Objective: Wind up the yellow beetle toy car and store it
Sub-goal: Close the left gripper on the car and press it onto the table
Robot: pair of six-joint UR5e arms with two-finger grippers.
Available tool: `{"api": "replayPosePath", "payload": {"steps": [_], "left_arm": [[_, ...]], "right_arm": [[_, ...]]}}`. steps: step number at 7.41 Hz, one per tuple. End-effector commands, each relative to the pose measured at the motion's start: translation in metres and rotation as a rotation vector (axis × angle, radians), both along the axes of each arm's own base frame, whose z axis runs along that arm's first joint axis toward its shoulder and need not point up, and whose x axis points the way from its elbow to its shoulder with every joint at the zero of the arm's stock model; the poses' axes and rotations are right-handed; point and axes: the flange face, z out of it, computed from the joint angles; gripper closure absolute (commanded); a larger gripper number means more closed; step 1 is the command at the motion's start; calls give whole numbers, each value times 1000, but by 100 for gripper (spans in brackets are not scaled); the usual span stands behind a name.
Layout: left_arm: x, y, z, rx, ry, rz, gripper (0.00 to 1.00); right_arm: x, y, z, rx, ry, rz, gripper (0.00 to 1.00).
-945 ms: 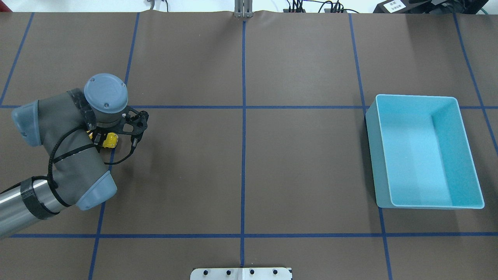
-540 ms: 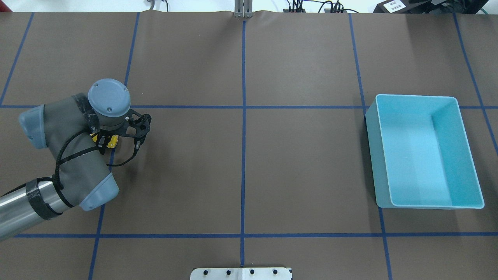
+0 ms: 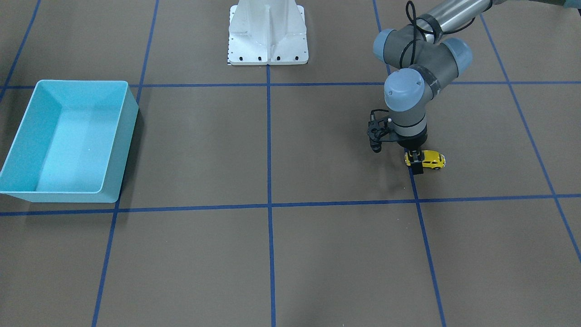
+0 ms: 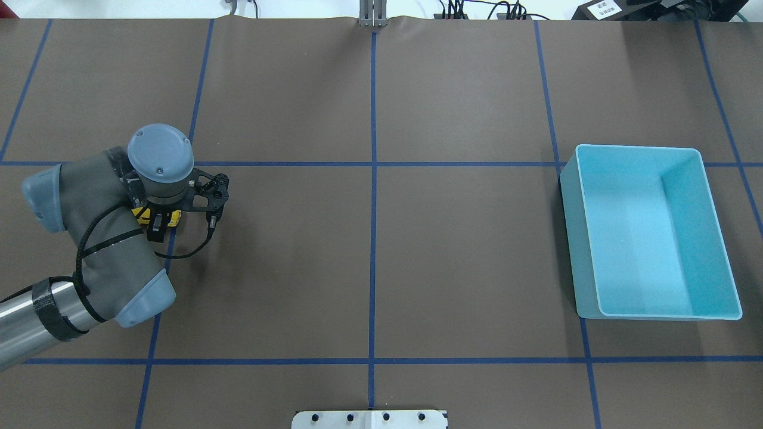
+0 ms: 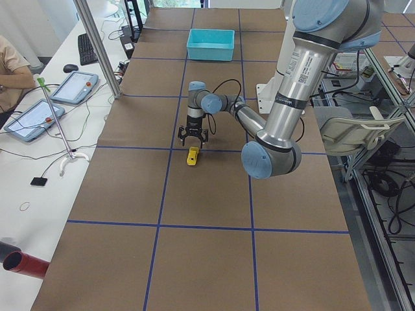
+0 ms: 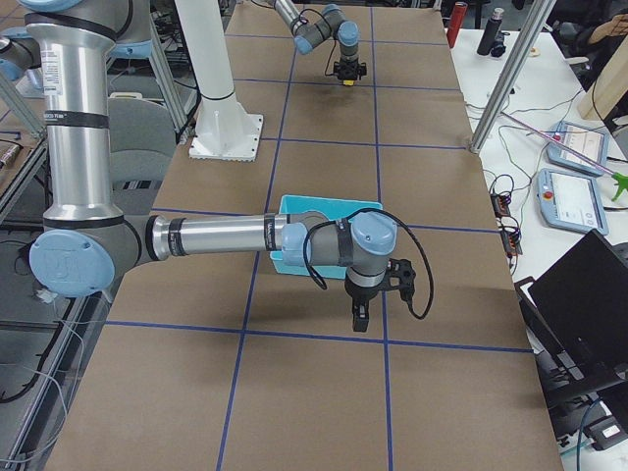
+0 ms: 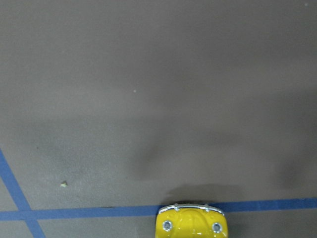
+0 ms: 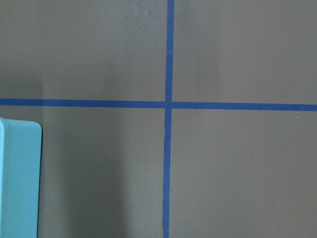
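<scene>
The yellow beetle toy car stands on the brown table at my left, on a blue tape line. My left gripper points down at a tilt and is open around one end of the car, one dark finger in front of it. From overhead the car peeks out from under the wrist, with the left gripper over it. The left wrist view shows the car's bumper and headlights at the bottom edge. My right gripper hangs near the light blue bin; I cannot tell if it is open or shut.
The light blue bin stands empty at the far right of the table; its wall also shows in the front view, and its corner in the right wrist view. The white robot base is at the robot's side.
The left wrist shifted slightly right, then back left and a little toward the robot. The car stayed on the table and is now more hidden under the wrist.
</scene>
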Motion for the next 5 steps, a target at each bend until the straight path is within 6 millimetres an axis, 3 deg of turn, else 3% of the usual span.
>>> {"api": "replayPosePath", "payload": {"steps": [1,3,5], "left_arm": [[-3,3,12,-13,-16,-1,0],[0,2,15,-5,-8,3,8],[7,6,13,6,10,15,27]], "right_arm": [[0,0,0,0,0,0,1],[0,0,1,0,0,0,1],[0,0,1,-2,0,0,1]]}}
